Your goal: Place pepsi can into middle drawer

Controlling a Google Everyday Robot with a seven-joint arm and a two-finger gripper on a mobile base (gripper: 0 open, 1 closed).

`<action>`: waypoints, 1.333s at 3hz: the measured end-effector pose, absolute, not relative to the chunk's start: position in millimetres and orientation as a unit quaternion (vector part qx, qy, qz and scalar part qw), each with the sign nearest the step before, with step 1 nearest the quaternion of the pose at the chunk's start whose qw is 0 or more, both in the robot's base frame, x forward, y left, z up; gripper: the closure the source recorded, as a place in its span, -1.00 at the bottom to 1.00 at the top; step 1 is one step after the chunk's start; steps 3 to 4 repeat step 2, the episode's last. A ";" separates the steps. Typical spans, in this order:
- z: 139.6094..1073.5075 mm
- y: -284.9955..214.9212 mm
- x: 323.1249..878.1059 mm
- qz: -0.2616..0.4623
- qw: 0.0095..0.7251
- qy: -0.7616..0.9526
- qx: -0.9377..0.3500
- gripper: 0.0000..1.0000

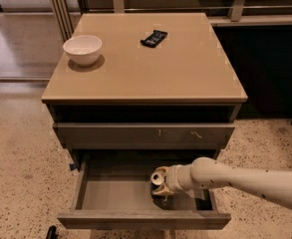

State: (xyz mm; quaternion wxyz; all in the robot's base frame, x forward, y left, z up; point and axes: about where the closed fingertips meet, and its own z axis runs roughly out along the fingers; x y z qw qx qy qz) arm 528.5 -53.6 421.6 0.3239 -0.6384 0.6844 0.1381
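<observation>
The middle drawer (116, 195) is pulled open at the bottom of the cabinet, showing its smooth grey inside. The pepsi can (158, 180) stands upright in the right half of the drawer, its silver top showing and its dark body in shadow below. My gripper (160, 182) reaches in from the right on a pale arm and is opening around the can's upper part, with a finger on either side.
A white bowl (82, 49) and a flat black snack wrapper (153, 37) lie on the tan cabinet top (185, 78). A shut drawer front with pale scratch marks (145, 134) sits above the open drawer. Speckled floor surrounds the cabinet.
</observation>
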 end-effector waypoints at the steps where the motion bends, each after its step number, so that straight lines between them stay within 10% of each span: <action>1: 418.2 -49.4 553.1 0.143 0.325 0.686 -0.635 -1.00; 4: 418.5 -49.2 555.2 0.143 0.325 0.686 -0.635 -1.00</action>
